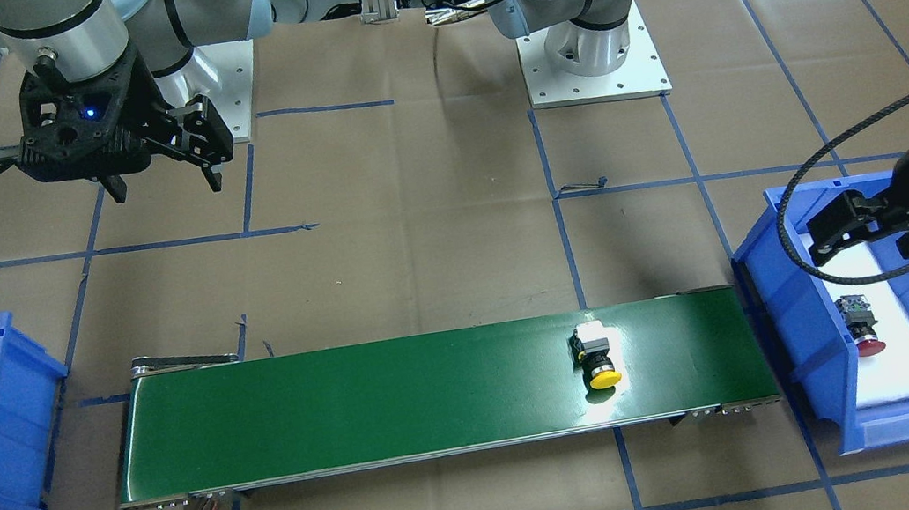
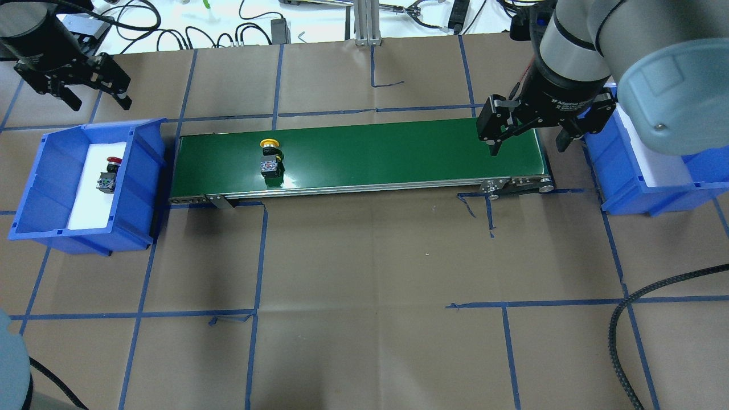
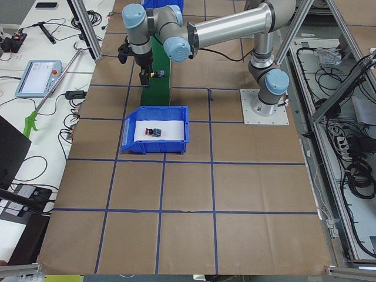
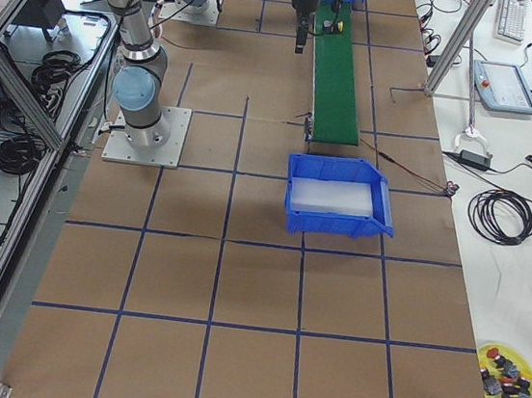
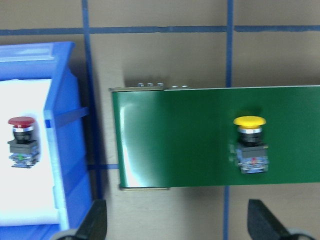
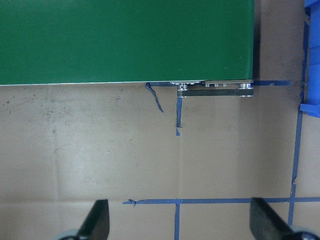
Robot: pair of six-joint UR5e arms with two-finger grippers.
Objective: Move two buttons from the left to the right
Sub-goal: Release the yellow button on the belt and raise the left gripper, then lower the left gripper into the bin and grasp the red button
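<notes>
Upper left in the overhead view, the left gripper (image 2: 99, 104) hangs spread, empty. The red button (image 2: 108, 173) lies in the blue bin (image 2: 34, 188) at left, the yellow button (image 2: 270, 159) left on the green belt (image 2: 398, 154). The right gripper (image 2: 528, 148) gapes above the table beside the belt's right end.

One camera looks down over my shoulders at the brown paper-covered table (image 2: 364, 256); another faces me. Both share the long green conveyor belt (image 2: 364, 154). Two distant end cameras look along it; my wrist cameras look straight down, close.
</notes>
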